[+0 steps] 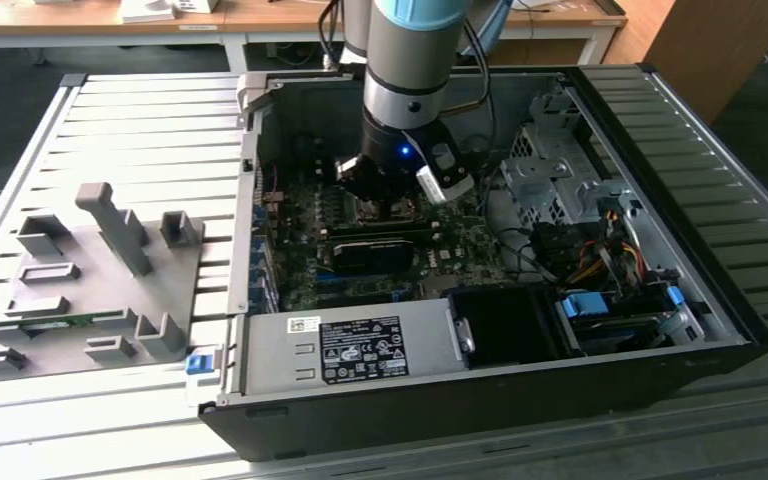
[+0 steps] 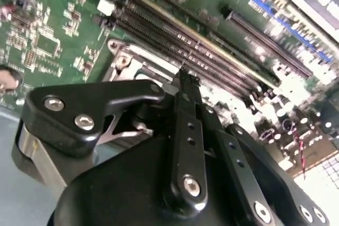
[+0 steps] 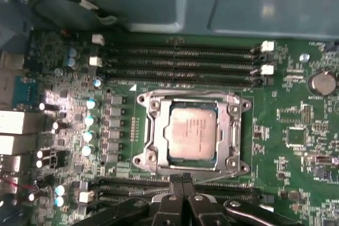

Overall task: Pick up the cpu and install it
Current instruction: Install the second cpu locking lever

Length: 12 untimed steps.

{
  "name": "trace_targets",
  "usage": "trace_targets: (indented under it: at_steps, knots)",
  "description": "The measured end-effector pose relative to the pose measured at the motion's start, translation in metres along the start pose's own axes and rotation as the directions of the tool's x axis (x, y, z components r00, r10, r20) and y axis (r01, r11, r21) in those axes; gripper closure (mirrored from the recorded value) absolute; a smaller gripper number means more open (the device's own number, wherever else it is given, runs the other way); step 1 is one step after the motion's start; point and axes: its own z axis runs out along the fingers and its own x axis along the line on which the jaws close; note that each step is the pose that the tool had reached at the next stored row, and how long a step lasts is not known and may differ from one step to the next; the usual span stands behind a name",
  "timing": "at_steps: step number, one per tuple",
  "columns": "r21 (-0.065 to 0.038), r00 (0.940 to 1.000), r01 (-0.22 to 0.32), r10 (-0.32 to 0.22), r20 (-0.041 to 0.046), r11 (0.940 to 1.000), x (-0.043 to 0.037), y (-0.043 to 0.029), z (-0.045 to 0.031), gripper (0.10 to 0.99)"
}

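The cpu, a small square chip with a silver-grey top, lies flat inside the metal-framed socket on the green motherboard in the first wrist view. My gripper hangs just beside the socket's edge, its two black fingers pressed together with nothing between them. In the second wrist view the gripper points down at the socket frame, with the chip hidden behind the gripper body. In the exterior view the gripper sits low inside the open computer case, over the board.
Memory slots run along two opposite sides of the socket, with capacitors on another. A grey tray with upright posts lies at the exterior view's left. The power supply, drive cage and cables crowd the case.
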Motion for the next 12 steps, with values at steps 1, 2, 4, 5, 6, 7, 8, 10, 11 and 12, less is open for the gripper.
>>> trace_targets:
  at_steps: [1, 2, 4, 5, 6, 7, 8, 10, 11, 12]
  knots:
    - [-0.013, 1.0, 0.0, 0.0, 0.0003, 0.9999, 0.0001, -0.001, -0.0001, 0.98]
    - [-0.022, 1.0, 0.001, -0.001, 0.0006, 0.9997, 0.0002, -0.0023, -0.0003, 0.98]
    - [-0.032, 1.0, 0.001, -0.001, 0.0008, 0.9995, 0.0013, -0.0055, -0.0005, 0.98]
    - [-0.034, 1.0, 0.001, -0.001, 0.0009, 0.9994, 0.0022, -0.007, -0.0006, 0.98]
    - [-0.038, 1.0, 0.001, -0.001, 0.001, 0.9993, 0.0036, -0.0085, -0.0007, 0.98]
    - [-0.043, 1.0, 0.002, -0.002, 0.0013, 0.9991, 0.0049, -0.0097, -0.0008, 0.98]
    - [-0.05, 1.0, 0.002, -0.002, 0.0015, 0.9988, 0.0064, -0.0107, -0.0009, 0.98]
    - [-0.063, 1.0, 0.002, -0.002, 0.0018, 0.998, 0.0101, -0.0128, -0.001, 0.98]
    - [-0.069, 1.0, 0.003, -0.003, 0.002, 0.9976, 0.0115, -0.0137, -0.001, 0.98]
    - [-0.073, 1.0, 0.003, -0.003, 0.0022, 0.9973, 0.0126, -0.0146, -0.0008, 0.98]
